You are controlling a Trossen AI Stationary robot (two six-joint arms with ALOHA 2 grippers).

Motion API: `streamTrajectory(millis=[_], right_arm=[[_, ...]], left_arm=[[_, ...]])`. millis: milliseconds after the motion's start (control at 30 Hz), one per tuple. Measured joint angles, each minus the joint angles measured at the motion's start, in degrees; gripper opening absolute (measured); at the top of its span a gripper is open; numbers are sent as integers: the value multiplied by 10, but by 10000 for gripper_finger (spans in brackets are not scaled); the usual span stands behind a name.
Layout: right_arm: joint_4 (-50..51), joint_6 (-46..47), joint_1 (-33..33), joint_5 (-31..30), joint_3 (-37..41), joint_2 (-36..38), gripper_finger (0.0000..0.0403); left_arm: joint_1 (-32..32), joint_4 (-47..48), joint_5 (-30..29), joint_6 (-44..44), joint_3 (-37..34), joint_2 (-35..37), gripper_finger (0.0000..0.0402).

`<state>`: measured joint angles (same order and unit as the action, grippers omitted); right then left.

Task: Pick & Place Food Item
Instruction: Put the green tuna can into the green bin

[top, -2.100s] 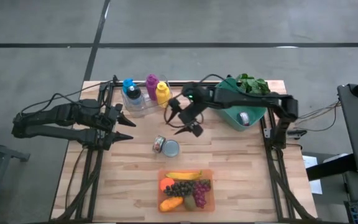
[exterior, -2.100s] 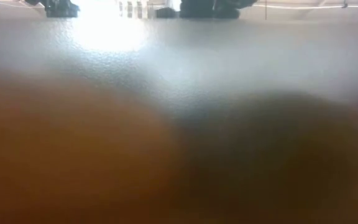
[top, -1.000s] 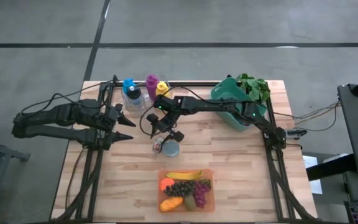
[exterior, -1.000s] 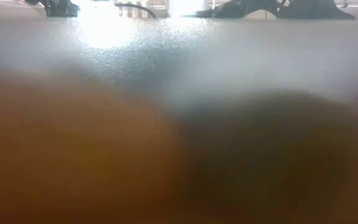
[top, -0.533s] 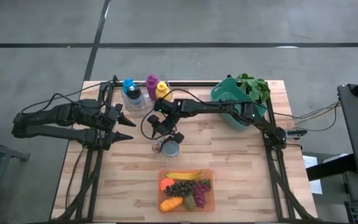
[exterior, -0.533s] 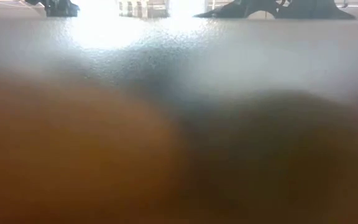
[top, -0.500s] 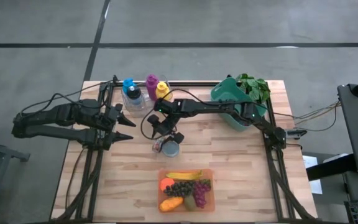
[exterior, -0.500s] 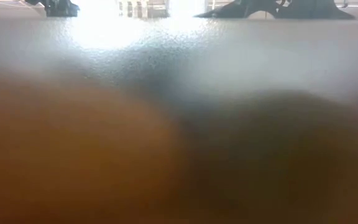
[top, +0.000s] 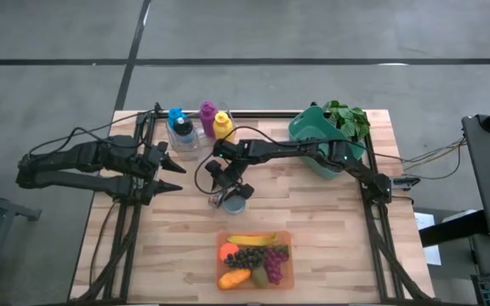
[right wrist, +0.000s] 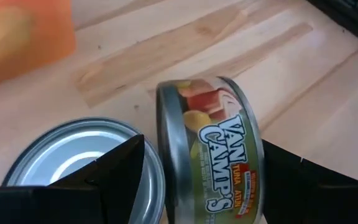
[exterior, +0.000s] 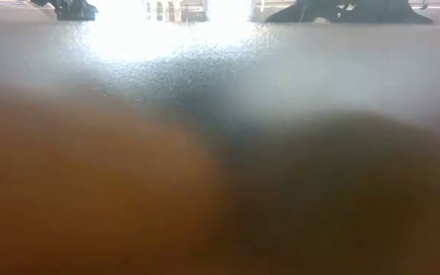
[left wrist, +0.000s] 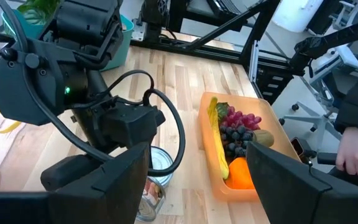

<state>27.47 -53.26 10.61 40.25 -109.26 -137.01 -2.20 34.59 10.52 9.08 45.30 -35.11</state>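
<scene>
Left gripper (top: 170,170) waits at the table's left edge, jaws parted, empty; right gripper (top: 225,192) sits low over the tuna can (right wrist: 213,146), which lies on its side touching an upright can (right wrist: 82,163), fingers spread astride it, apparently set to close; orange fruit tray (top: 254,258) lies beyond.

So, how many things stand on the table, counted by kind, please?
Bottles: 4
Cans: 2
Fruit tray: 1
Green bin with plant: 1
Total: 8
</scene>
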Motion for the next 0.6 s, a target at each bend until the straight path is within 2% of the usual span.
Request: streamTrajectory(millis=[167,600], right_arm=[[-33,14,-1,0,5,0,262],[-41,23,-6,-16,3,0,262]], left_arm=[[0,0,0,0,0,0,275],[0,0,0,0,0,0,275]])
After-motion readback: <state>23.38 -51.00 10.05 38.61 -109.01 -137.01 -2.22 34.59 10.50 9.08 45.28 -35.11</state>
